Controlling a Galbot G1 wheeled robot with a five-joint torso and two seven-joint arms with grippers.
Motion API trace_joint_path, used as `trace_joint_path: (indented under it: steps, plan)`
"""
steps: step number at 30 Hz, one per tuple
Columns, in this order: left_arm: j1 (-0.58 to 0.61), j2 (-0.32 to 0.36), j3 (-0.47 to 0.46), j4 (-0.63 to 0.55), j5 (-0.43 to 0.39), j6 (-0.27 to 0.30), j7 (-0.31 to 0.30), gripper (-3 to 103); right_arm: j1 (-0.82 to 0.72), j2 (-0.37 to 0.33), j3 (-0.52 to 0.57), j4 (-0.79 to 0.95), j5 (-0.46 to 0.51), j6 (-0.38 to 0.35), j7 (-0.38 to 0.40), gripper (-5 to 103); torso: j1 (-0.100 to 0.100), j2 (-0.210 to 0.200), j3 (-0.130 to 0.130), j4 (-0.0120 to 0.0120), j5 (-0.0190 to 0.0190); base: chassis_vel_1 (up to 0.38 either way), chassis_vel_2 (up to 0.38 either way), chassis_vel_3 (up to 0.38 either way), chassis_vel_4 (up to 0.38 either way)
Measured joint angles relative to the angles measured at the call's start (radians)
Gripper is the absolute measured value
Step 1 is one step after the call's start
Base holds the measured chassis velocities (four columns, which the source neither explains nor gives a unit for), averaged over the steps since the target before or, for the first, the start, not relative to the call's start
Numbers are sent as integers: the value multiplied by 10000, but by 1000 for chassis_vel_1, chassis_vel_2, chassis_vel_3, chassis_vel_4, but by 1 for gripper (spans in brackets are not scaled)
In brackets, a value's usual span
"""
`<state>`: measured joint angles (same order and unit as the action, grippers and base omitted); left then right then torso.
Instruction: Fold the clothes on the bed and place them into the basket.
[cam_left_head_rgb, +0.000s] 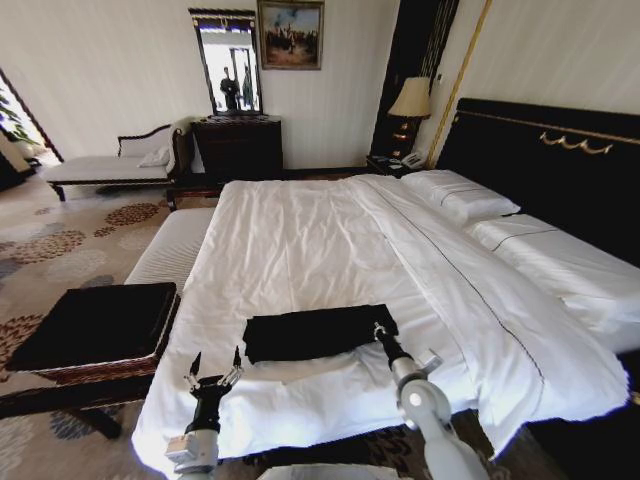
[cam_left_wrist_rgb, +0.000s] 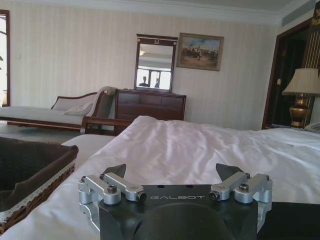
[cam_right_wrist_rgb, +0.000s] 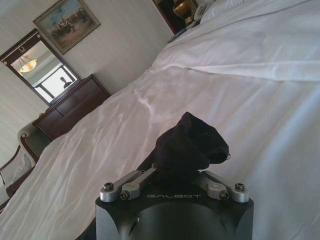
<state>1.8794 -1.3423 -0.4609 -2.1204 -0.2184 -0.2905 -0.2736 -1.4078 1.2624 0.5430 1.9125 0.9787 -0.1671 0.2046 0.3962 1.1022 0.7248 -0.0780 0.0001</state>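
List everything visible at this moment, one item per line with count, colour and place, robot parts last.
T-shirt: one, black, folded into a strip near the foot of the bed, one end bunched up.
Bed: one, white duvet, black headboard, centre of the room.
Pillows: two, white, at the headboard.
Basket: one, brown wicker with black lining, left of the bed.
Bench: one, cream, beyond the basket.
Chaise longue: one, white, far left wall.
Dresser: one, dark wood, under a mirror.
Lamp: one, beige shade, bedside.
Left gripper: fingers open, at the bed's foot edge.
Right gripper: closed on the T-shirt's right end.
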Motion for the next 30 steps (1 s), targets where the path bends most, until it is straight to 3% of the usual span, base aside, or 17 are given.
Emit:
trace_joint_path:
  steps: [3,10,19,28,30]
  plan:
    - [5,-68,-40,-44,-73,3,-31,100,184,-620,272,-114,-285,10,-18,4,-1,0,0,0,1,0,0,0,0]
    - [66,-165,-197,-154,-64,11,-37,100,404,-961,-25,-154,-550,54,-25,4,0,0,0,0,0,0,0,0,0]
    - [87,-135,-525,-273,46,33,-41,100,893,-689,-1598,323,-812,16,161,4,0,0,0,3,-3,0,0,0,0]
    - [281,35,-786,-429,-57,139,-11,100,1276,30,-2999,117,-1533,-55,-21,4,0,0,0,3,-4,0,0,0,0]
    - [287,89,-831,-425,-146,101,-13,100,1308,147,-3556,-157,-2114,-47,-43,4,-1,0,-1,1,-2,0,0,0,0]
